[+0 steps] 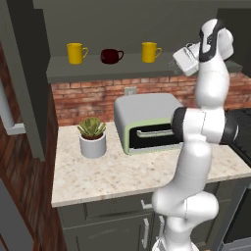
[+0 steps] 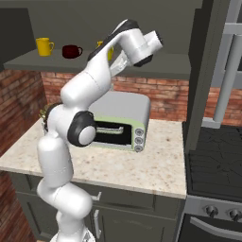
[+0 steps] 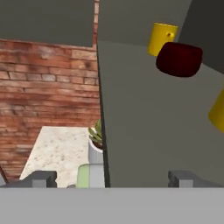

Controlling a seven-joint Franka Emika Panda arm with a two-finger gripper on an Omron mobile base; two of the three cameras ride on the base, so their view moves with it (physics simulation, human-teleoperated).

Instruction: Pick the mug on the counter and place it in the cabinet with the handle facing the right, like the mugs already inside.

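The amber mug [image 1: 149, 52] stands upright on the cabinet shelf [image 1: 98, 71], and its handle [image 1: 159, 51] points right. To its left are the dark red mug [image 1: 111, 56] and the lemon-yellow mug [image 1: 75, 53], handles also to the right. My gripper [image 1: 174, 61] hovers just right of the amber mug, apart from it, open and empty. In the hand view the fingertips [image 3: 42, 179] stand wide over the shelf board [image 3: 144, 131]. There the amber mug [image 3: 218, 111] shows at the right edge, beyond it the red mug [image 3: 179, 59] and the yellow mug [image 3: 162, 38]. The arm partly hides the amber mug [image 2: 107, 50] in the right base view.
On the beige counter [image 1: 122, 171] stand a toaster oven [image 1: 147, 122] and a potted plant [image 1: 92, 137]. A brick wall [image 1: 88, 100] lies behind them. A stove [image 2: 217, 160] adjoins the counter's right end. Drawer fronts [image 1: 112, 211] run below.
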